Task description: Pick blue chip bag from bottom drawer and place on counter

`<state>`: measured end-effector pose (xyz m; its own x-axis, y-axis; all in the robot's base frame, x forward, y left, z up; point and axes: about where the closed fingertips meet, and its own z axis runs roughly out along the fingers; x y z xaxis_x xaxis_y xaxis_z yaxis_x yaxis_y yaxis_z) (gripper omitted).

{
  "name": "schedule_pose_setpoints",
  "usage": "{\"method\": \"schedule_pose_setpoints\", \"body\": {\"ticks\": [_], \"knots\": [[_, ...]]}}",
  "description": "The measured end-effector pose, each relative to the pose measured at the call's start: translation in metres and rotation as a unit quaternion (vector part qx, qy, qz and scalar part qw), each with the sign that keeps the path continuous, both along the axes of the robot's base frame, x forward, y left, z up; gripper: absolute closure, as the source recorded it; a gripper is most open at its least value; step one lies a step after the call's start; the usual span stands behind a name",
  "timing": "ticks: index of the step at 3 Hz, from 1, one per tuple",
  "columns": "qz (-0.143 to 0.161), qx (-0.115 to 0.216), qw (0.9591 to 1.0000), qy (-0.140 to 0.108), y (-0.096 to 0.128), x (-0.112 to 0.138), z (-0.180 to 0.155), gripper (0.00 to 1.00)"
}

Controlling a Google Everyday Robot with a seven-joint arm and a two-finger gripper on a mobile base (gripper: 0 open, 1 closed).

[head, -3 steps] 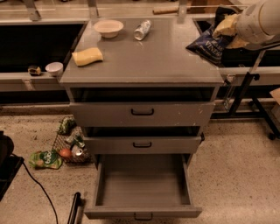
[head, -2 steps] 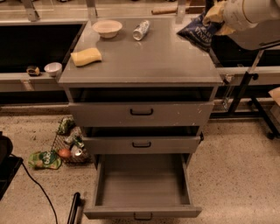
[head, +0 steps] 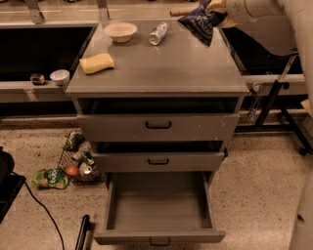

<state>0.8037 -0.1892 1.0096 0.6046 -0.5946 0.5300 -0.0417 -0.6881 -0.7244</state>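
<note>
The blue chip bag [head: 201, 22] hangs from my gripper [head: 216, 10] over the far right corner of the counter [head: 161, 66], just above its surface. My gripper is shut on the bag's top edge, at the top right of the camera view. The bottom drawer [head: 159, 205] is pulled out and shows only its bare grey floor. The two upper drawers are partly open.
On the counter stand a white bowl [head: 120, 31], a silver can [head: 158, 33] lying on its side and a yellow sponge [head: 97, 63]. A green bag [head: 50, 178] and a wire basket [head: 78, 161] of items lie on the floor at the left. Dark side shelves flank the cabinet.
My gripper has carried the blue chip bag from beside the counter's right edge up and leftward, to over the far right corner.
</note>
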Motion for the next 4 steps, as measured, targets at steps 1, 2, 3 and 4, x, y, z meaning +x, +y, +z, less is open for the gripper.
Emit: {"method": "schedule_pose_setpoints", "body": {"ticks": [1, 2, 3, 4], "knots": [[0.014, 0.035, 0.9992, 0.011, 0.024, 0.015, -0.008, 1.0], [0.029, 0.065, 0.9974, 0.013, 0.039, 0.023, -0.015, 1.0], [0.03, 0.066, 0.9973, 0.013, 0.039, 0.023, -0.015, 1.0], [0.033, 0.067, 0.9968, 0.028, 0.054, 0.027, -0.031, 1.0]]}}
